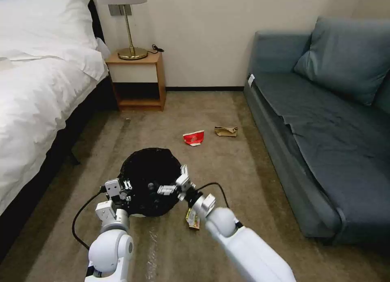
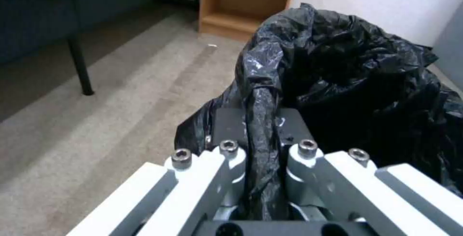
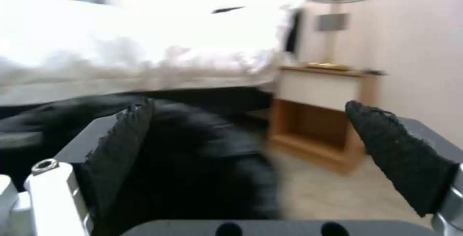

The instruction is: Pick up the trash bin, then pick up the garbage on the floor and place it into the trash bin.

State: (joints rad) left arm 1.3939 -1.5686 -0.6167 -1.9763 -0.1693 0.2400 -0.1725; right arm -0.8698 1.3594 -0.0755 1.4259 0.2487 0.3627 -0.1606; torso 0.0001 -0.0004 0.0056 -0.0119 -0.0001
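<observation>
Two grippers were at the trash bin (image 1: pixel 148 180), which was held above the carpet (image 1: pixel 227 172) between bed (image 1: pixel 36 91) and sofa (image 1: pixel 325 123). Left gripper (image 2: pixel 260 134) was clamped on its bagged rim; right gripper (image 1: pixel 172 184) hung over the mouth, fingers apart, holding nothing. Bin looked light and stiff, liner soft and slippery, so pinch rim, not loose film. Red cup (image 1: pixel 193 137) and brown paper (image 1: pixel 226 131) lay farther out; wrapper (image 1: pixel 193 219) under the right wrist.
</observation>
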